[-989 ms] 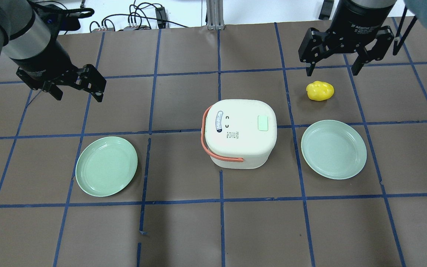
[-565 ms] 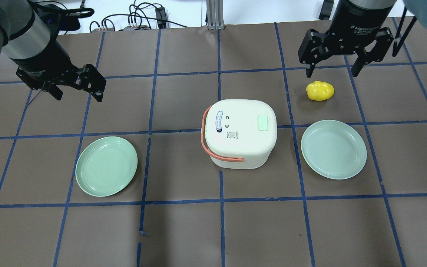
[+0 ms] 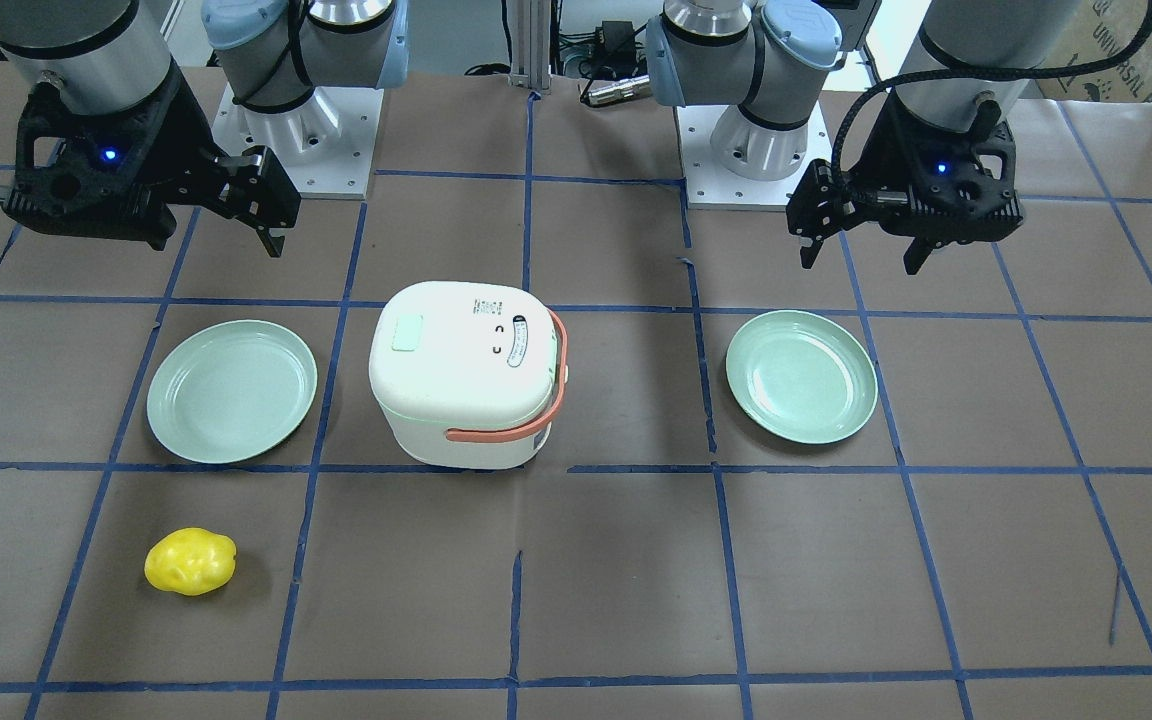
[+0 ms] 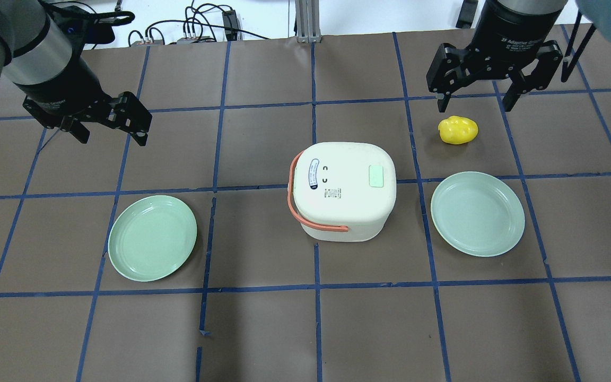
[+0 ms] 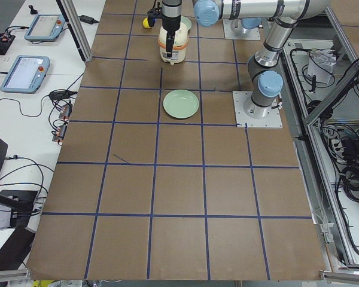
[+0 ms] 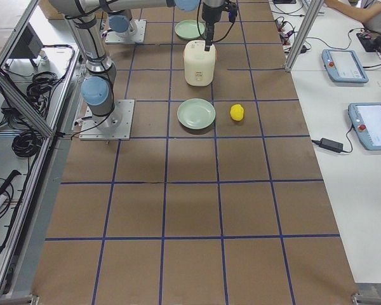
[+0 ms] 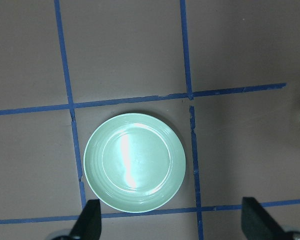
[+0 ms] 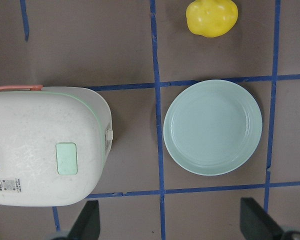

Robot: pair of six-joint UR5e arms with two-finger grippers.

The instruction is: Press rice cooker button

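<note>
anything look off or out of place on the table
Nothing is spilled or damaged. The cooker stands upright with its lid shut. The left plate and right plate lie flat and empty. The only stray is the yellow item, loose on the bare table just beyond the right plate.

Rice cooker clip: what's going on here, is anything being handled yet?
Nothing is being handled. The rice cooker sits mid-table, lid down, and nothing touches its green button. The left gripper and right gripper both hang open and empty, high above the table. A yellow object lies beyond the right plate; the left plate is bare.
</note>
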